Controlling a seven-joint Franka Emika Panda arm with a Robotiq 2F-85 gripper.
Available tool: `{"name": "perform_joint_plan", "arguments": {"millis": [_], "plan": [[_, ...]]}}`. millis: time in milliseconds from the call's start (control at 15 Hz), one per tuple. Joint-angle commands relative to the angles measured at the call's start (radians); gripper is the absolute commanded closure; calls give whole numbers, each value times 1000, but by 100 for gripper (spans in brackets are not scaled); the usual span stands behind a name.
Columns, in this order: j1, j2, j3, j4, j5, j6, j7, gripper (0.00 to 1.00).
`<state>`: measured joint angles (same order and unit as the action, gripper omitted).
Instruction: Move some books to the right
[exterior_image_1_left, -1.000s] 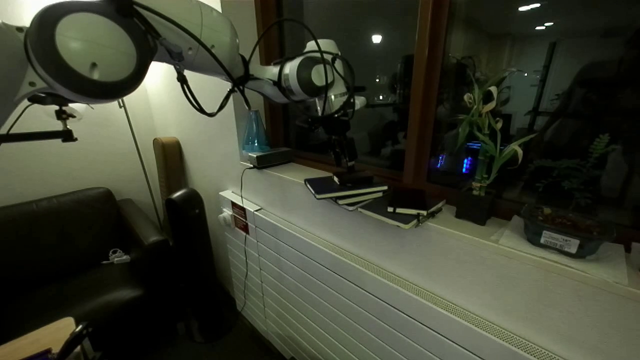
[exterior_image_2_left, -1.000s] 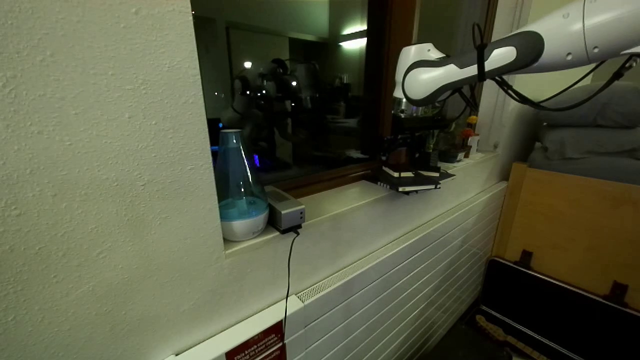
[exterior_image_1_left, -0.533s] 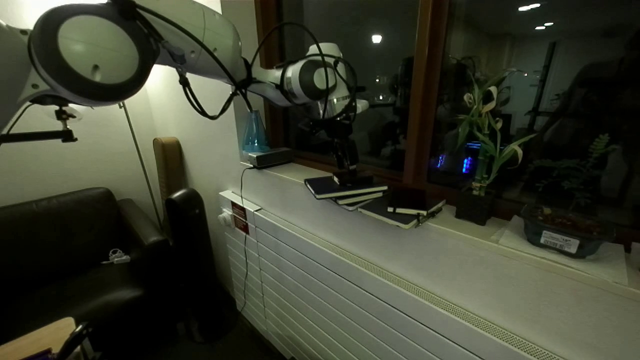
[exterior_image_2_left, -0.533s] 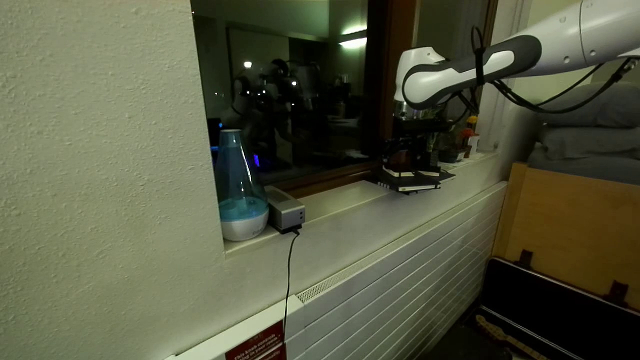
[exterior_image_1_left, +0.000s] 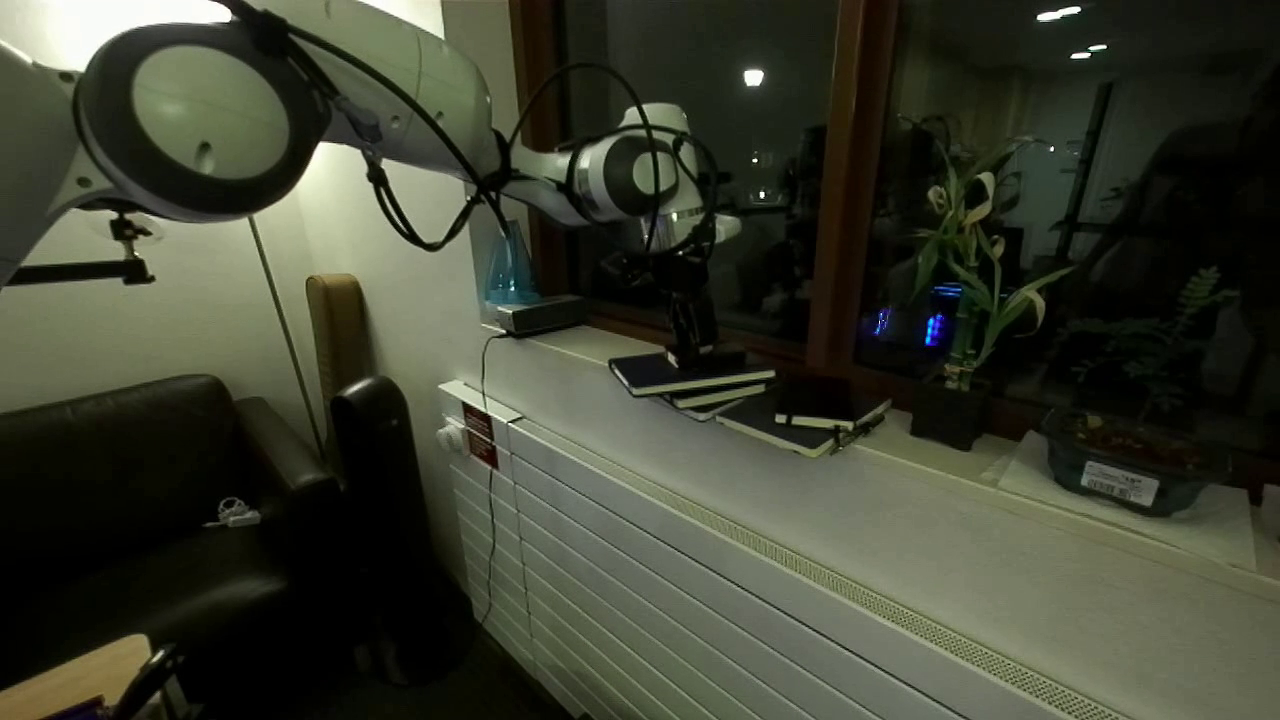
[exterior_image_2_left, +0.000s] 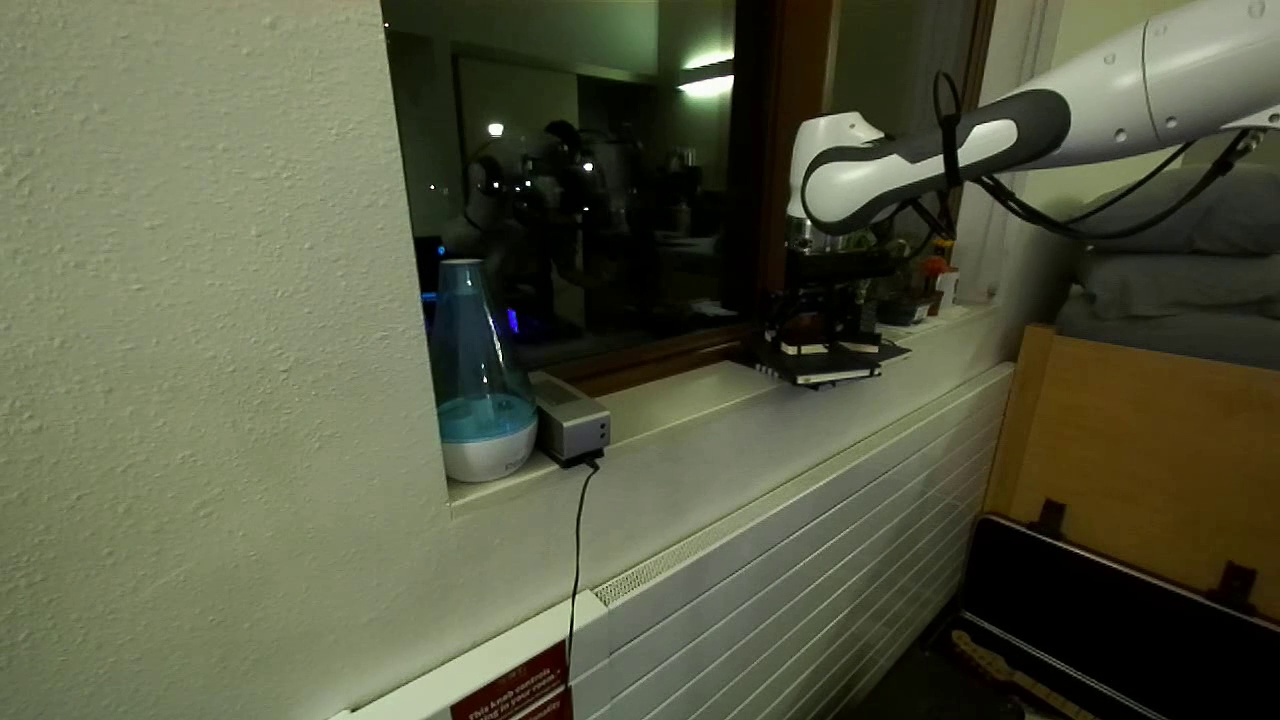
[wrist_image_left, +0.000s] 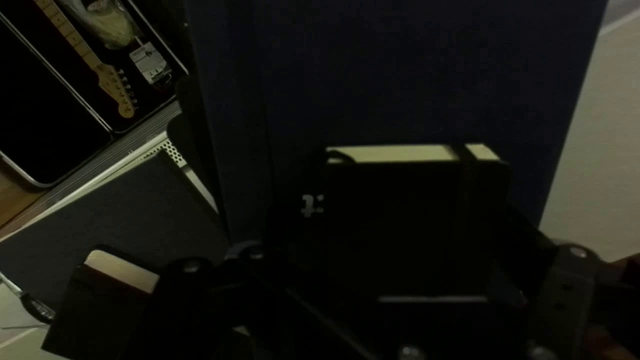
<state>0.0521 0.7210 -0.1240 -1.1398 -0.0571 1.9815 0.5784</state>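
Note:
A small black book (wrist_image_left: 400, 200) with pale page edges and an elastic band lies on a larger navy book (wrist_image_left: 400, 75). The navy book (exterior_image_1_left: 650, 375) tops a stack on the sill, with another book (exterior_image_1_left: 715, 397) under it. To the stack's right in that exterior view, a small dark book (exterior_image_1_left: 820, 402) lies on a dark grey notebook (exterior_image_1_left: 770, 428). My gripper (exterior_image_1_left: 695, 352) points down at the small black book. In the wrist view the gripper (wrist_image_left: 417, 215) is open, one finger on each side of that book. The dark picture hides whether the fingers touch it.
A blue humidifier (exterior_image_2_left: 485, 370) and a grey box (exterior_image_2_left: 575, 420) with a cord stand at one sill end. A bamboo plant (exterior_image_1_left: 965, 300) and a planter (exterior_image_1_left: 1130, 470) stand beyond the books. The window (exterior_image_2_left: 620, 250) is close behind the gripper. A radiator (exterior_image_1_left: 700, 560) is below the sill.
The arm and gripper have moved down, so the fingers now reach the level of the small black book. The books have not visibly moved.

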Motion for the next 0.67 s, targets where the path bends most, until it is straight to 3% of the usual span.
{"name": "perform_joint_plan", "arguments": {"millis": [0, 267, 600], "plan": [[-11, 17, 4, 30, 33, -14, 19, 26], [-8, 12, 3, 39, 34, -15, 12, 52], [3, -20, 11, 21, 24, -9, -19, 52]]}}
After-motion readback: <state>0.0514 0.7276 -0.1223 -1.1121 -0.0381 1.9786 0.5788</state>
